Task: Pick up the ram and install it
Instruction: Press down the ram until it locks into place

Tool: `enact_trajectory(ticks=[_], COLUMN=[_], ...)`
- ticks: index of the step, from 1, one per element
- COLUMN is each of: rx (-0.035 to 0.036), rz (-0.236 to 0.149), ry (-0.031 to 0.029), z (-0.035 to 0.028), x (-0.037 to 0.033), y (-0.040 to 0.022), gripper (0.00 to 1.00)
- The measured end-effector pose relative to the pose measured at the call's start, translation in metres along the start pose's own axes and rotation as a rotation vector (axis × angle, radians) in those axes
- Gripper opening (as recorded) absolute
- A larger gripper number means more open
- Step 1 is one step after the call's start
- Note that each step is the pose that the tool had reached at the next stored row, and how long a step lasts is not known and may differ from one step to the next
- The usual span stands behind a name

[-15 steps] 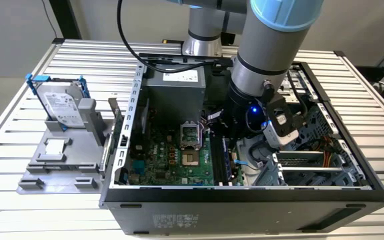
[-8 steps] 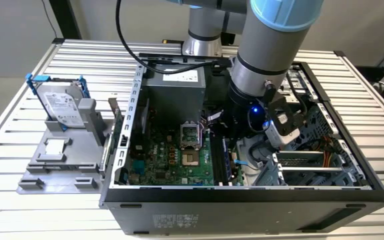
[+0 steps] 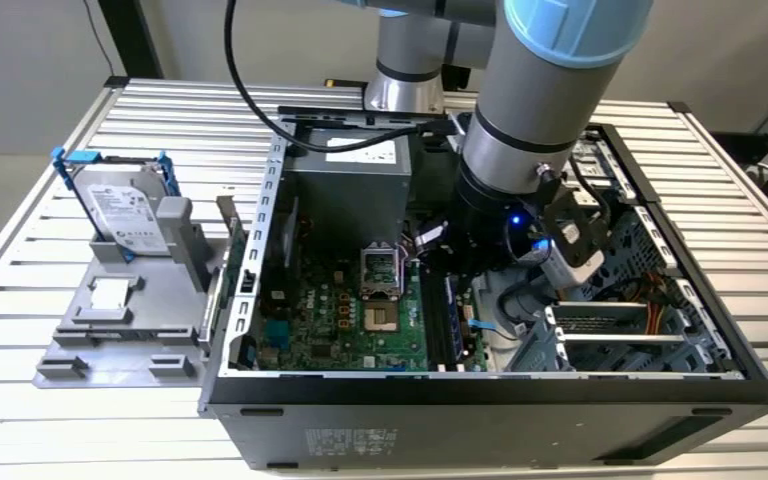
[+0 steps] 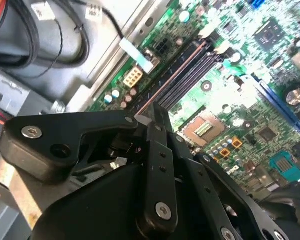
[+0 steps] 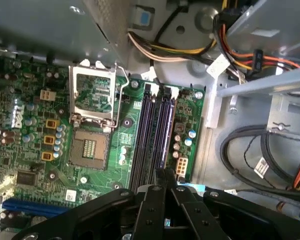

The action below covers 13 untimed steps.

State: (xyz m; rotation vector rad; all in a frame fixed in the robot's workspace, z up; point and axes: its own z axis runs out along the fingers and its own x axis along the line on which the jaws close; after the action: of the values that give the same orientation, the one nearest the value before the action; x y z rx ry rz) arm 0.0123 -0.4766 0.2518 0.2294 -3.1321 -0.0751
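gripper (image 5: pixel 162 175) hung inside the case over the motherboard (image 5: pixel 97 160) slots | fingers pressed together on a thin edge, likely the ram (image 4: pixel 151 111) | risk: tilt or offset would jam it against the slot (image 5: pixel 142 135)

lab/workshop | slatted aluminium bench (image 3: pixel 77 130) | open computer case (image 3: pixel 491 395)

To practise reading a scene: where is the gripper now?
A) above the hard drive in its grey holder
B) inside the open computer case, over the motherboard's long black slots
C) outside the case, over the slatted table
B: the gripper hangs inside the computer case, right above the long black slots of the green motherboard.
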Motion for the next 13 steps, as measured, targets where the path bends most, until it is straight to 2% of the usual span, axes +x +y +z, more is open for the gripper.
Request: enact_trajectory(ticks=[1, 2, 7, 13], rx=[-0.0138, -0.0211, -0.0201, -0.0200], rz=[-0.006, -0.016, -0.093, -0.188], ry=[-0.0001, -0.0006, -0.0077, -0.0061], z=[0.0000, 0.0000, 0.0001, -0.0001], x=[0.0000, 0.0000, -0.0001, 0.0000], y=[0.0000, 0.0000, 0.0000, 0.0000], gripper=[0.00, 0.00, 0.00, 0.00])
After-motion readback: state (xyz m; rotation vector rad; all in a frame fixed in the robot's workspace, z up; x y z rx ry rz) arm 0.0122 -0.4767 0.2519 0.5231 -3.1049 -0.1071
